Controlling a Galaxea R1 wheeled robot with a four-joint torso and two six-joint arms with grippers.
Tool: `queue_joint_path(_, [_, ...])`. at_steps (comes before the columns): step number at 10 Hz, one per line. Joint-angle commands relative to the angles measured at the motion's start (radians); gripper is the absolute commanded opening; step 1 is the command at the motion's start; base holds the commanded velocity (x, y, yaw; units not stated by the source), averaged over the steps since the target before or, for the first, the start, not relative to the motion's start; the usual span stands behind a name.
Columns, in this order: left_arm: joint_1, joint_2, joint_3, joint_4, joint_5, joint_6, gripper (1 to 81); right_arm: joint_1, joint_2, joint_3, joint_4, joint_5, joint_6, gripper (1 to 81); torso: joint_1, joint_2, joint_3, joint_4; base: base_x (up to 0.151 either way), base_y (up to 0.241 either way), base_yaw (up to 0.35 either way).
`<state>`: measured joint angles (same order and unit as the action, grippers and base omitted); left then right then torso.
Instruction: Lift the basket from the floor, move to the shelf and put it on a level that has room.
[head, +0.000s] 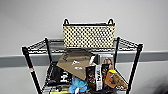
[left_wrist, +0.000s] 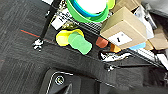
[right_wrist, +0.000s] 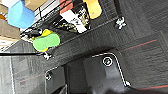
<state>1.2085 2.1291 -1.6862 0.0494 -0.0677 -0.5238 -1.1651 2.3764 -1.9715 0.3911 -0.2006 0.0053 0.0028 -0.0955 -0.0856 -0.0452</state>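
Note:
The basket (head: 88, 36), cream-and-black checkered with a dark rim and two small black loop handles, stands upright on the level (head: 53, 45), the top wire tier of the shelf (head: 135, 65). It sits toward the front of the tier, with the grey wall behind. Nothing touches the basket. The left wrist view looks down on the shelf's lower tiers and a wheel (left_wrist: 38, 44) on dark carpet. The right wrist view shows another shelf wheel (right_wrist: 120, 23) and the robot's own dark plate.
The tier below holds a brown cardboard piece (head: 75, 62), boxes and a blue toy (head: 78, 85). Low tiers carry a green cylinder (left_wrist: 80, 43), a cardboard box (left_wrist: 123, 27), green bowls (left_wrist: 87, 10) and a blue block (right_wrist: 20, 15). Dark carpet surrounds the rack.

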Motion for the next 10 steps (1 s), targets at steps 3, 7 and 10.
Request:
queue_joint_path(3, [0.019,0.133,-0.15,0.07,0.02,0.018,81.1,-0.032,0.152,-0.193,0.006,-0.01,-0.087,81.1,0.0,0.0,0.0,0.0,0.0,0.0,0.0])
queue_joint_path(7, [0.073,0.255,-0.245,0.132,0.02,0.016,81.1,-0.107,0.247,-0.294,0.005,0.046,-0.117,81.1,-0.001,0.0,0.0,0.0,0.0,0.0,0.0])
queue_joint_path(10, [0.105,0.379,-0.377,0.159,0.022,0.018,81.1,-0.131,0.37,-0.458,-0.003,0.046,-0.157,81.1,-0.001,-0.001,0.0,0.0,0.0,0.0,0.0])
